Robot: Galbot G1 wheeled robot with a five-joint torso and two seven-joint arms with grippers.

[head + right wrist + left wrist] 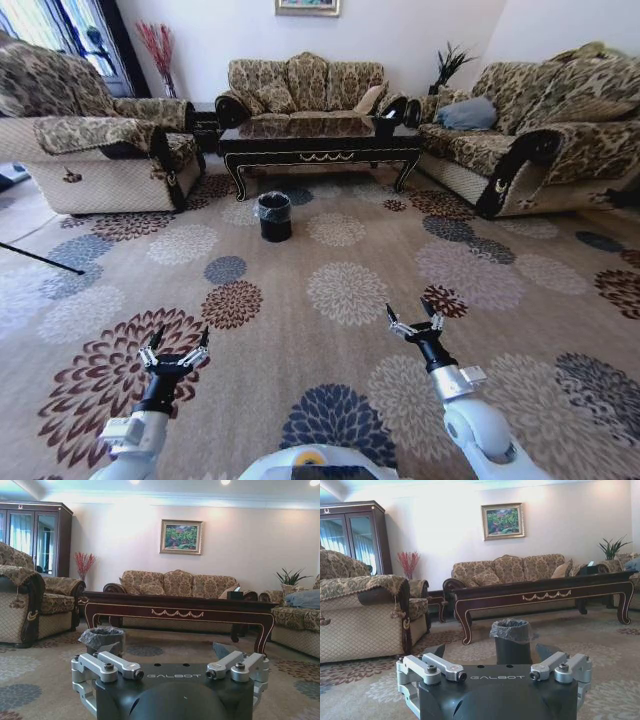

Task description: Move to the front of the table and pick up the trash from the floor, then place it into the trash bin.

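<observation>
The robot is facing the trash bin (274,216), which is standing on the carpet just in front of the table (320,142). Both the left gripper (175,345) and right gripper (417,320) are hovering well short of the bin, jaws released and empty; the left looks nearer. No trash can be made out on the floor.

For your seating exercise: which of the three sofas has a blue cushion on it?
The sofa on the robot's right; a blue cushion lies at its far end.
</observation>
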